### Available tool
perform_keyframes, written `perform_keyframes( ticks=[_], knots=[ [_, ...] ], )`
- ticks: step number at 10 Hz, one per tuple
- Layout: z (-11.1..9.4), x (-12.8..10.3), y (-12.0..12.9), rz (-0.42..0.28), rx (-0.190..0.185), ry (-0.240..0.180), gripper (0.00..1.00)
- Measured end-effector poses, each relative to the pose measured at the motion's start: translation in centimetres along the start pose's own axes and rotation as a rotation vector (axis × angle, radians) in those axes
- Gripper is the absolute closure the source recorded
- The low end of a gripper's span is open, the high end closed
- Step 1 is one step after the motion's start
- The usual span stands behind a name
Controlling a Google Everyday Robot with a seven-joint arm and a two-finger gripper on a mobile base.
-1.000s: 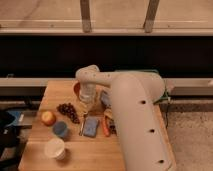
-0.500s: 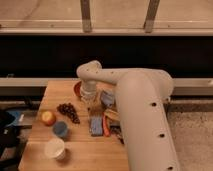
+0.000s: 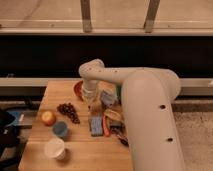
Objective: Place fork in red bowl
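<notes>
Though I cannot tell what the gripper [image 3: 92, 103] holds, it hangs mid-frame beside the red bowl [image 3: 77, 90]; shifting left over it seems next.

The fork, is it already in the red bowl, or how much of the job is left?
Done: the tool hangs at the right edge of the red bowl, near the table's far side. In hand: I cannot see the fork, so I cannot tell whether the tool carries it. Left: the red bowl shows no fork inside its visible part, so the drop into it seems not yet done.
</notes>
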Motion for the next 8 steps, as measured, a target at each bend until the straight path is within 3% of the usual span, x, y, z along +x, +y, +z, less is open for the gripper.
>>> perform_keyframes(
  ticks=[4,8],
  knots=[
    [-5.7,-0.4,-1.3,0.030,0.054,-0.082,1.00],
    [-12.5,-1.3,-2.8,0.049,0.147,-0.169,1.00]
  ],
)
